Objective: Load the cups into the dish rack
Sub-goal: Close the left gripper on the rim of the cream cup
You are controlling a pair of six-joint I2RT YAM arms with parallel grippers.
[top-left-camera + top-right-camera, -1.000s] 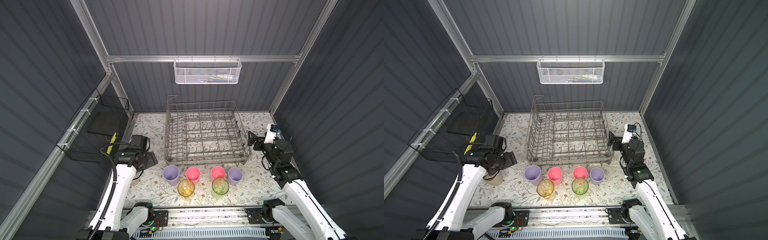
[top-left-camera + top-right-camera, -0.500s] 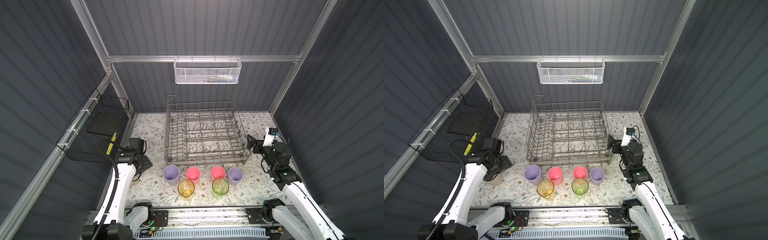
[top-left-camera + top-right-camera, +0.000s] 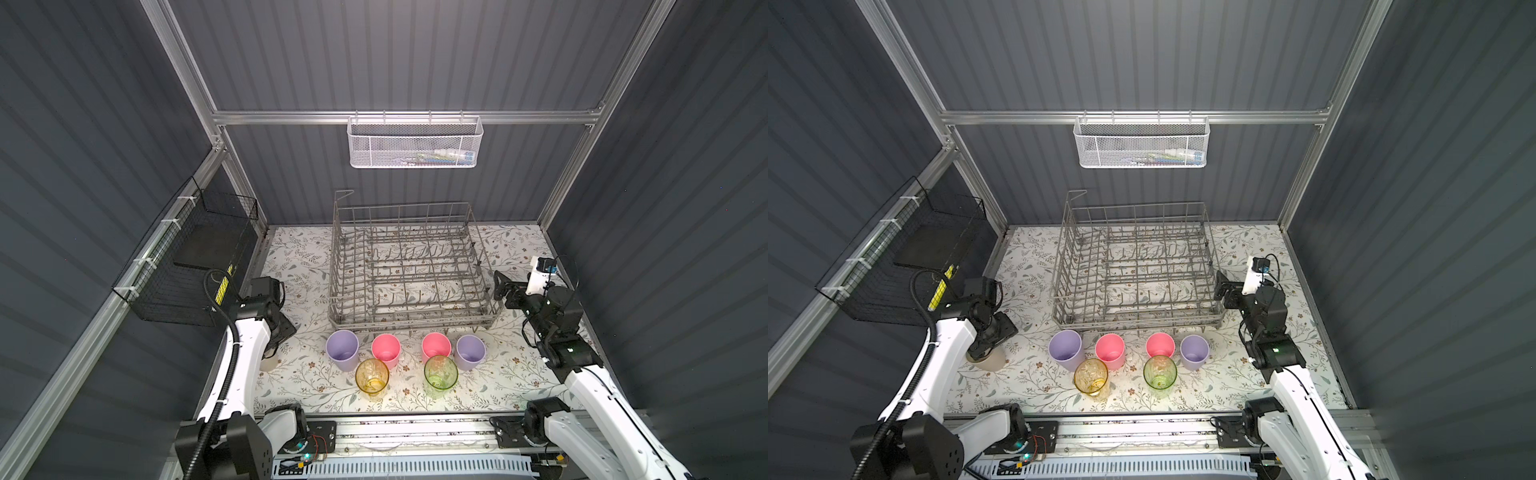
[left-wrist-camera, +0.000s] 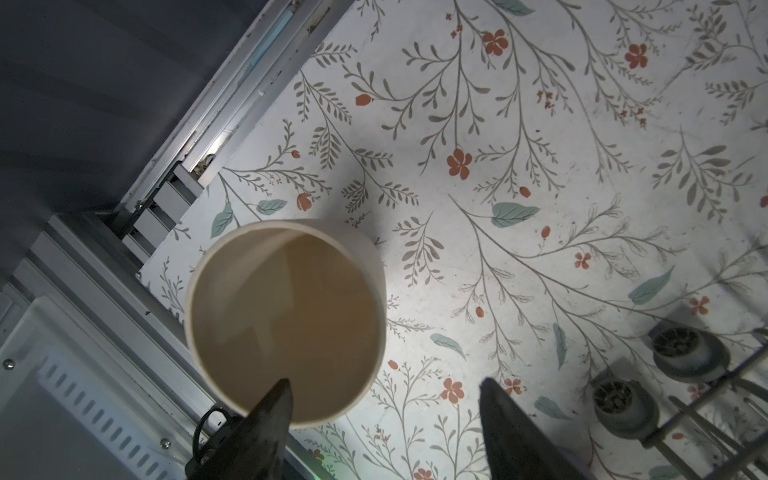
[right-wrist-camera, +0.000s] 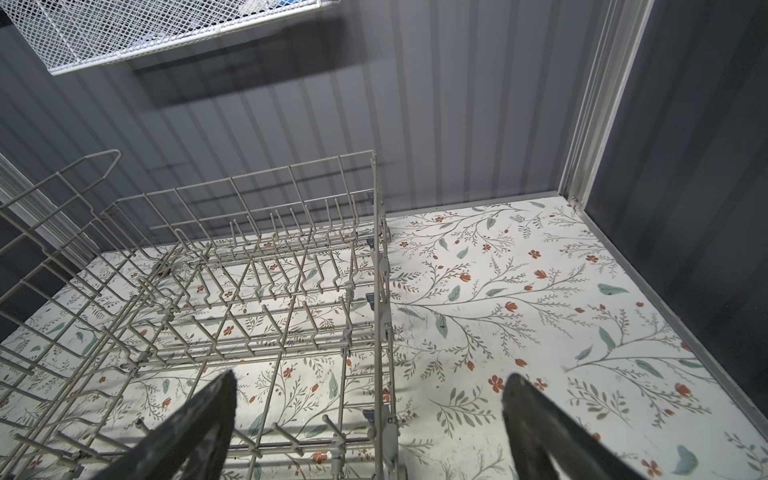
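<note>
Left wrist view gives you the key relation: the beige cup (image 4: 286, 320) stands upright, mouth up, under the left gripper (image 4: 386, 388). The jaws are parted, with one fingertip (image 4: 278, 399) over the cup's inside and the other outside. The wall lies between them, not yet pinched. In a top view the cup (image 3: 992, 362) sits lower left, at the table (image 3: 1246, 374) edge, well apart from the dish rack (image 3: 1133, 320) at centre. Your right gripper (image 3: 1221, 287), jaws wide and empty, hangs beside the rack's right wall. The left arm is nearer.
</note>
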